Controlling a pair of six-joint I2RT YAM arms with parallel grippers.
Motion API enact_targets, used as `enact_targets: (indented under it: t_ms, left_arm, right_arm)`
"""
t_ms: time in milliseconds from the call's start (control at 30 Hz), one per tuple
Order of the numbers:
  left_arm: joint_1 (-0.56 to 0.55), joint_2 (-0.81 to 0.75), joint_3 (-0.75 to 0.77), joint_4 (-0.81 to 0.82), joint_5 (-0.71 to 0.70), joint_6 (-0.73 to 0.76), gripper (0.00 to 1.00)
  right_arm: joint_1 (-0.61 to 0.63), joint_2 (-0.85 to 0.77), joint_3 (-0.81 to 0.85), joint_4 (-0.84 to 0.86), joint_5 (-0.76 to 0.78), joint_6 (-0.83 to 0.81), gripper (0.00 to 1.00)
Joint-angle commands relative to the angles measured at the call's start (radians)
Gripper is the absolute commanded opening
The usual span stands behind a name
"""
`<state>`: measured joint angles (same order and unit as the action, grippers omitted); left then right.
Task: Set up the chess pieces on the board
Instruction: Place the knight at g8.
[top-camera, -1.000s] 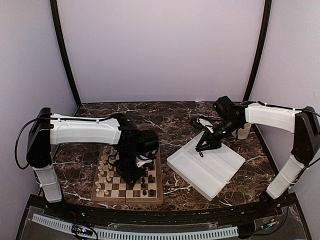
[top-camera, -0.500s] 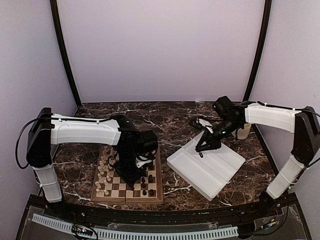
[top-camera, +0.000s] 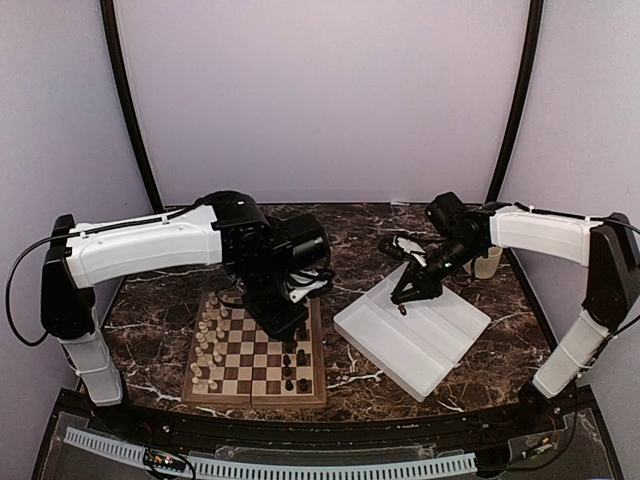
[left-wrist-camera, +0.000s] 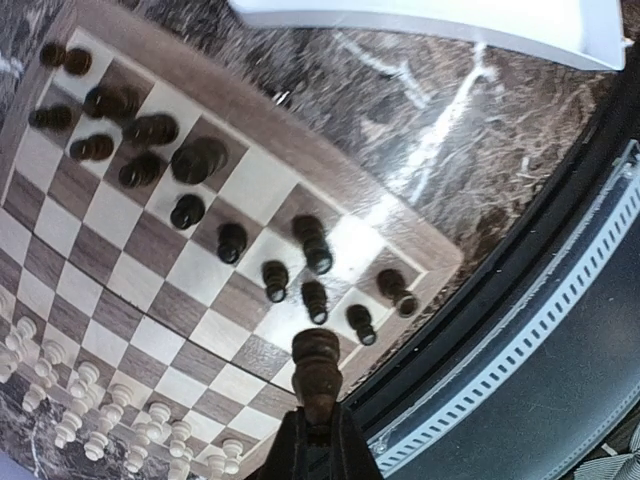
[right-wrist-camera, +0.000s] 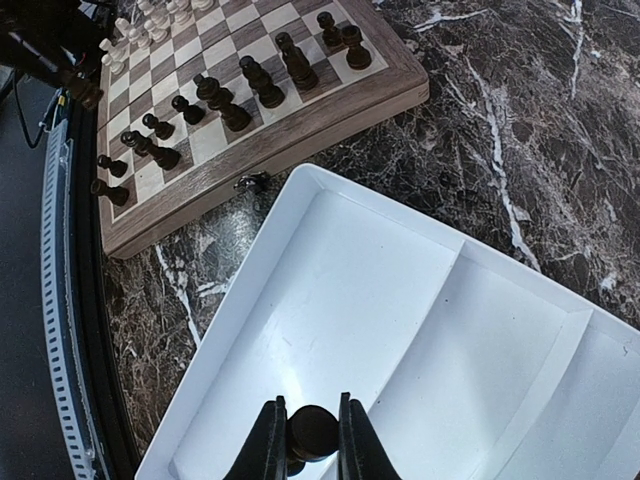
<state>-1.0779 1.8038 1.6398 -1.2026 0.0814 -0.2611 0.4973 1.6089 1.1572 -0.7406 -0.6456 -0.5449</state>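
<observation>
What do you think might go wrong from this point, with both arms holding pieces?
The left gripper holds a dark piece above closely packed dark chessmen on the board; lowering it may topple neighbours. The right gripper pinches a second piece over the tray, and it might slip.

Left arm (top-camera: 150, 245) over the far side of the board (top-camera: 255, 397), right arm (top-camera: 540, 232) above the white tray (top-camera: 425, 345)
</observation>
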Motion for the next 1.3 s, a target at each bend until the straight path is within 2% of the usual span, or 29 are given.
enact_targets:
  t_ms: [0,200,633,1267]
  left_arm:
    - [-0.059,-0.004,0.081,-0.016,-0.020,0.070,0.00]
    - [-0.083,0.097,0.150,-0.079,-0.055,0.119,0.00]
    - [-0.088,0.191,0.173,-0.066,-0.070,0.170,0.00]
    - [-0.097,0.235,0.155,-0.065,-0.037,0.189,0.01]
  right_arm:
    - [0.009,-0.009,0.003,0.007,0.009,-0.007,0.10]
    - [0.009,-0.022,-0.005,0.008,0.023,-0.006,0.10]
    - [0.009,-0.020,-0.009,0.007,0.026,-0.008,0.10]
    - [0.009,-0.022,-0.021,0.009,0.026,-0.011,0.10]
